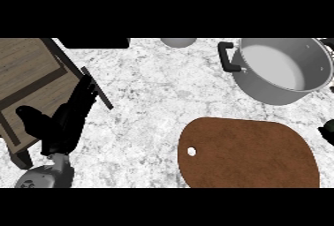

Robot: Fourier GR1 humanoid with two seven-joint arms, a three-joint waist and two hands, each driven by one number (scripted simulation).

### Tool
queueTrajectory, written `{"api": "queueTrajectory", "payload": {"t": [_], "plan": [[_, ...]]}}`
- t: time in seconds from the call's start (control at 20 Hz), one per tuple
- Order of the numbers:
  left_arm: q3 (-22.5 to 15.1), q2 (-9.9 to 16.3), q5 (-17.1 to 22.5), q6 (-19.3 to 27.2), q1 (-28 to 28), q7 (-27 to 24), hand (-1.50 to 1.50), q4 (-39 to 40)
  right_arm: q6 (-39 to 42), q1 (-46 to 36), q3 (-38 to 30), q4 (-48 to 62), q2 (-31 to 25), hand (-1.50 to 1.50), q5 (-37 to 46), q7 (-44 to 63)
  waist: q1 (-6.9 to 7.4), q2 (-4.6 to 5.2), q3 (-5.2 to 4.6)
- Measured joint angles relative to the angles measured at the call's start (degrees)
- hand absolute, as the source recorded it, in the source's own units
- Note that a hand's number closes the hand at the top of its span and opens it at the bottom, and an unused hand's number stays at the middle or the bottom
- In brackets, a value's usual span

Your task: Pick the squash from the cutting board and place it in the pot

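- Left hand (62,126) at the view's left, fingers (83,95) straight and relaxed, pointing up and away, holding nothing. It looks like a resting hand, not a reach.
- Its fingertips overlap the edge of a wooden tray (29,73) with a dark rim; whether they touch it is unclear.
- Right hand (327,133): only a dark sliver at the view's right edge, just beside the far side of the cutting board (248,152). Cannot tell how its fingers stand, nor whether anything is in it.
- Squash: not visible anywhere. The board's brown top shows bare, with one small hole near its left end. The squash may be hidden in the right hand out of frame, but that is a guess.
- Pot (280,68) sits beyond the right hand, up and away, well apart from the left fingers; black handle toward the left, inside looks empty.
- Small grey round thing (177,42) at the top edge, unidentified.
- Risk: the carrying hand is out of sight, so the move to the pot can't be checked.
- Risk: a low approach could knock the pot's rim or handle and shift it.
- Risk: a release short of the rim would drop the squash on the counter (150,88).
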Motion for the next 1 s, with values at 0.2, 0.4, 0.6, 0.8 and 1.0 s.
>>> {"api": "queueTrajectory", "payload": {"t": [0.2, 0.4, 0.6, 0.8, 1.0], "plan": [[0.48, -0.01, -0.03, -0.43, 0.34, -1.09, 0.0, 1.06, 1.71, -0.36, -4.75, -5.87, -2.89, 1.5, -3.34, -1.13, -0.31, -0.15, -0.05], [0.48, -0.22, -0.37, -0.29, 0.2, -1.02, 0.0, 1.3, 3.18, -1.41, -9.43, -11.76, -5.83, 1.5, -6.42, -2.48, -0.51, -0.23, -0.07], [0.29, -0.32, -0.23, -0.84, 0.99, -1.49, 0.0, 0.84, 4.72, -4.45, -12.21, -17.35, -7.57, 1.5, -9.61, -3.07, -0.24, -0.25, -0.08], [0.52, -0.32, 0.04, -1.33, 0.13, -1.26, 0.0, 1.17, 7.48, -11.23, -13.31, -19.16, -9.26, 1.5, -13.39, -0.74, 0.22, -0.16, -0.1], [0.25, -0.75, -0.68, -1.12, -0.27, -0.93, 0.0, 1.24, 9.07, -18.4, -11.03, -17.46, -9.38, 1.5, -14.45, 3.17, 0.59, -0.05, -0.09]]}}
